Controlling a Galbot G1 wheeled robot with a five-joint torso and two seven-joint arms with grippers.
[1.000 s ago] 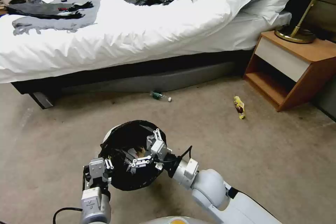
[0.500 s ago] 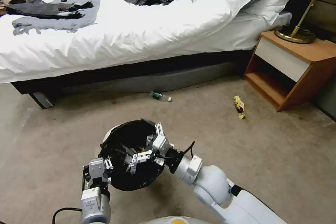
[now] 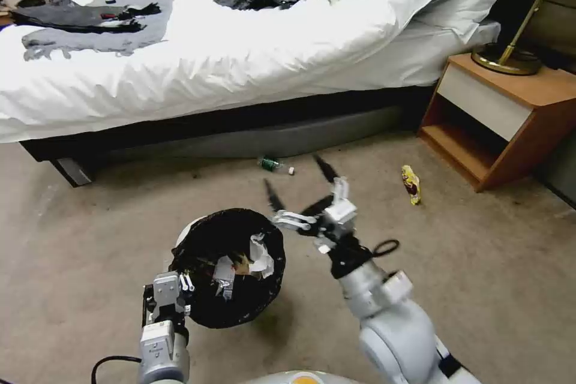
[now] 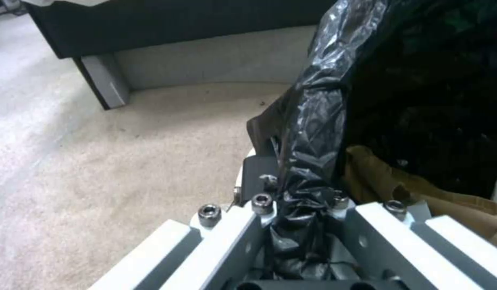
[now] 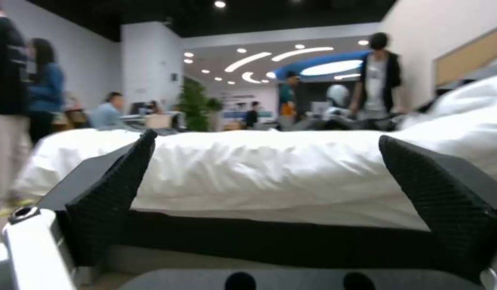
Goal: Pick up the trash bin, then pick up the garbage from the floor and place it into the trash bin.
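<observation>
Two pieces of garbage lie loose on the carpet: a small green-labelled bottle (image 3: 271, 163) at centre frame, close to the foot of the bed (image 3: 228, 60), and a yellow snack wrapper (image 3: 410, 183) at centre right, near the wooden nightstand (image 3: 510, 117). The trash bin (image 3: 227, 266) sits in the lower middle of the head view, its black liner folded over the rim, with white paper scraps (image 3: 261, 255) and a brown cardboard piece (image 4: 415, 193) inside it.

The left gripper (image 3: 169, 300), at the bottom left of the head view, is clamped on the near rim of the bin; the left wrist view shows the bunched black liner (image 4: 307, 169) pinched between its white fingers.

The right gripper (image 3: 303, 189) is raised above the carpet just right of the bin, between bin and bottle, its black fingers spread wide with nothing between them. The right wrist view looks level across to the bed, both textured pads (image 5: 117, 193) far apart and bare.

By my reading, the bin is in hand and partly filled, so the step now is fetching another piece. The bottle looks nearest; reaching it would call for the arm to extend forward and tip the fingers down toward the floor, straddling the bottle across its narrow width so it does not roll away under the bed.
</observation>
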